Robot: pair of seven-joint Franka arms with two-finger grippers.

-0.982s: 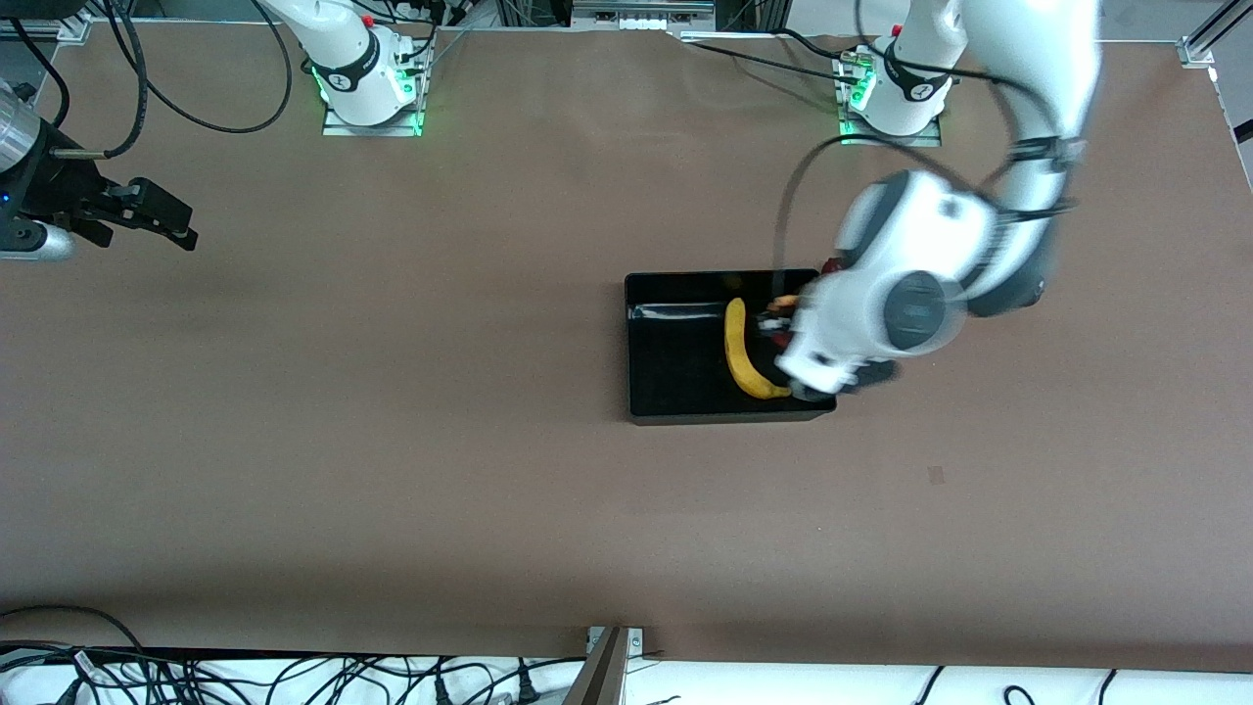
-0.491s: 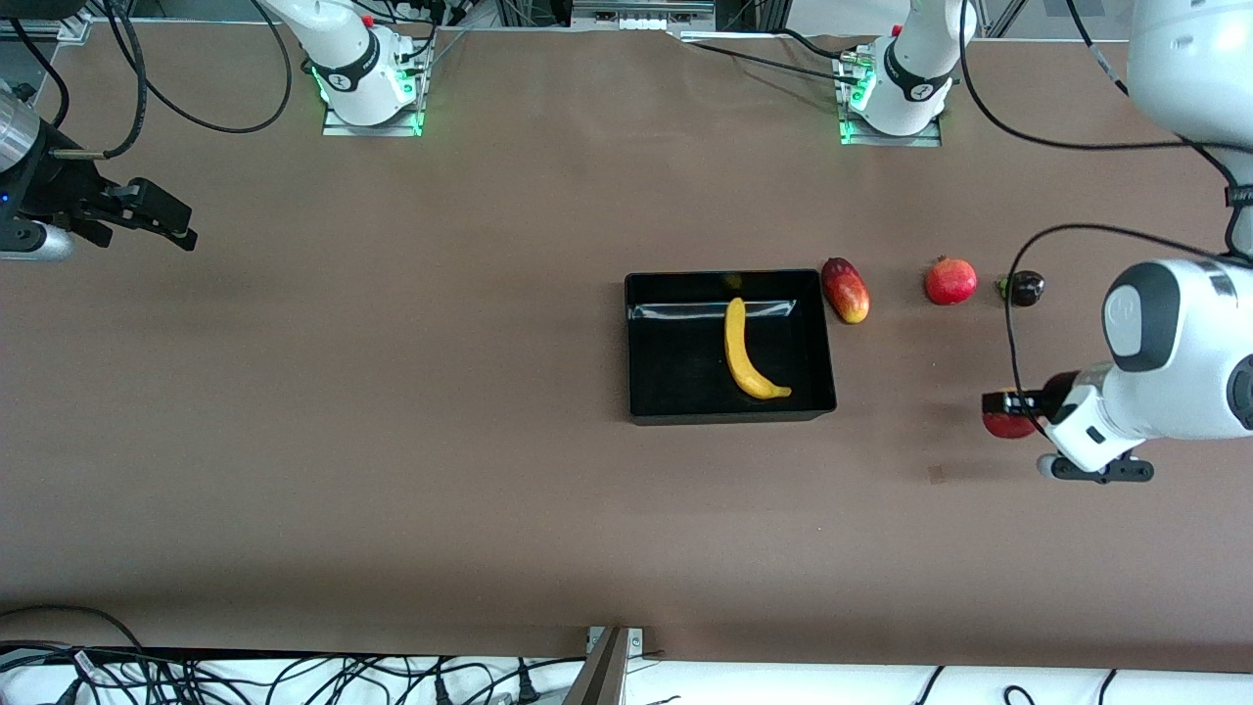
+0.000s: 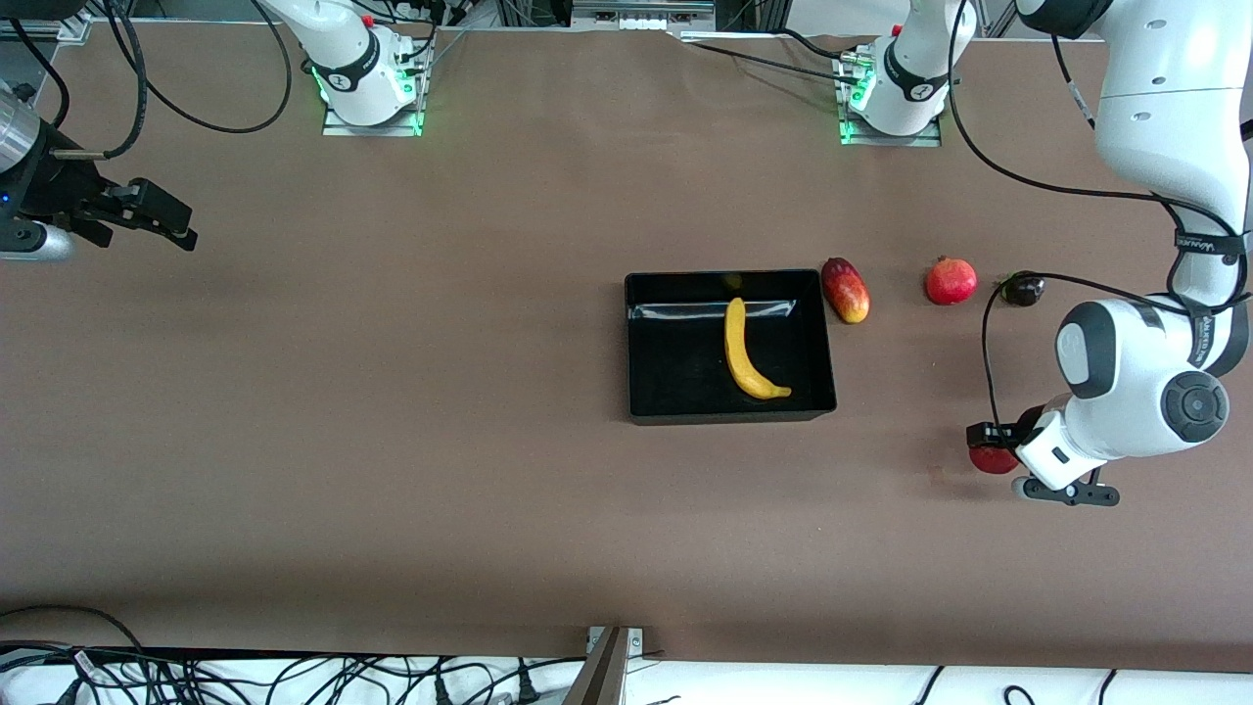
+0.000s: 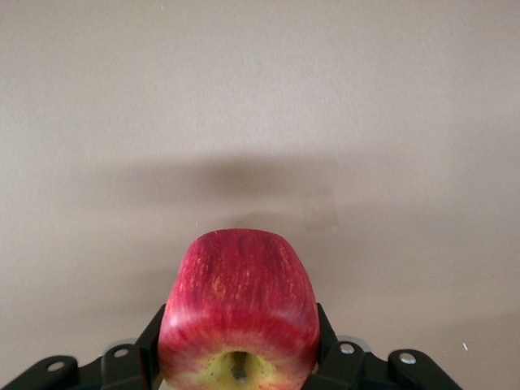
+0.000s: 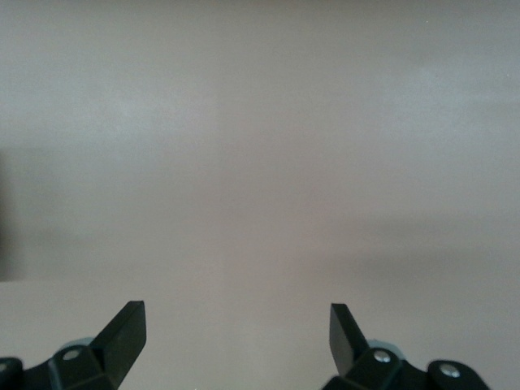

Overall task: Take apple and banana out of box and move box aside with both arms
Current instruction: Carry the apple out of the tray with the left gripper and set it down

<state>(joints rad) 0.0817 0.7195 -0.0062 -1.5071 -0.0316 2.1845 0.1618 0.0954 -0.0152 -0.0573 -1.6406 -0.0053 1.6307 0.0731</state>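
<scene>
The black box (image 3: 675, 377) sits mid-table with the yellow banana (image 3: 746, 354) lying in it. My left gripper (image 3: 991, 443) is shut on the red apple (image 3: 995, 460) and holds it over bare table toward the left arm's end, away from the box. In the left wrist view the apple (image 4: 240, 292) fills the space between the fingers (image 4: 150, 329) of the left gripper (image 4: 241, 329), stem end toward the camera. My right gripper (image 3: 181, 227) waits open and empty over bare table at the right arm's end; the right wrist view shows the gripper (image 5: 237, 325) over bare table.
A red-yellow mango (image 3: 847, 291) lies beside the box on the left arm's side. A pomegranate (image 3: 951, 281) and a small dark fruit (image 3: 1025, 289) lie further toward that end. Cables run along the table's edge nearest the front camera.
My left arm has swung from over the box to the left arm's end of the table, holding the apple, then shifted slightly lower in the front view. The right arm has not moved.
</scene>
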